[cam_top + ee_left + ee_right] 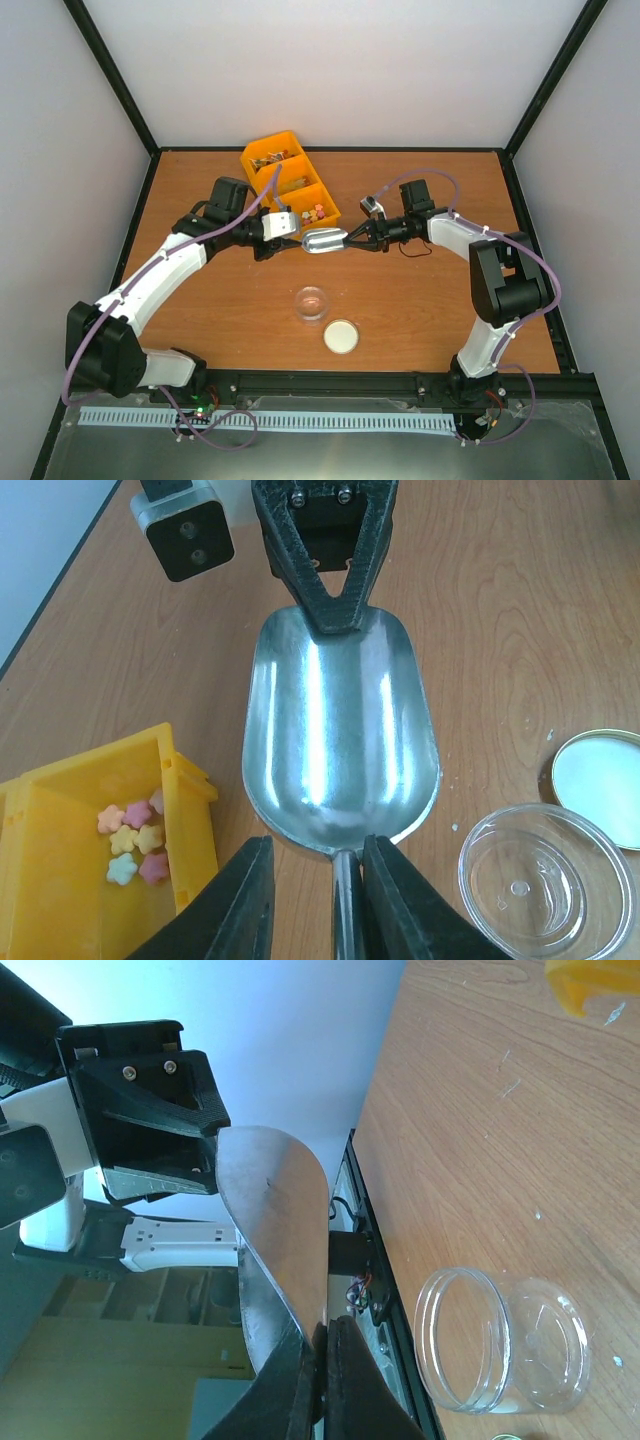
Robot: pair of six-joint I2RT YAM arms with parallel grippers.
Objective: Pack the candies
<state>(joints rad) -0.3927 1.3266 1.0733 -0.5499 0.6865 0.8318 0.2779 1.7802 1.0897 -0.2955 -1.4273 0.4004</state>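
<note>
An empty metal scoop (323, 242) hangs level over the table between both grippers. My right gripper (352, 240) is shut on the front rim of its bowl (275, 1220), pinching the edge between its fingers (345, 1380). My left gripper (315, 895) stands open around the scoop's handle (345, 910). The handle lies against the right finger, with a gap to the left finger (235, 900). The candies (132, 842), small flower-shaped sweets in pink, yellow and pale green, lie in the near compartment of the orange tray (252, 158).
A clear, empty jar (312, 302) stands upright in front of the scoop, with its white lid (341, 336) flat beside it. The tray (190, 810) sits just behind the scoop. Black frame rails border the table.
</note>
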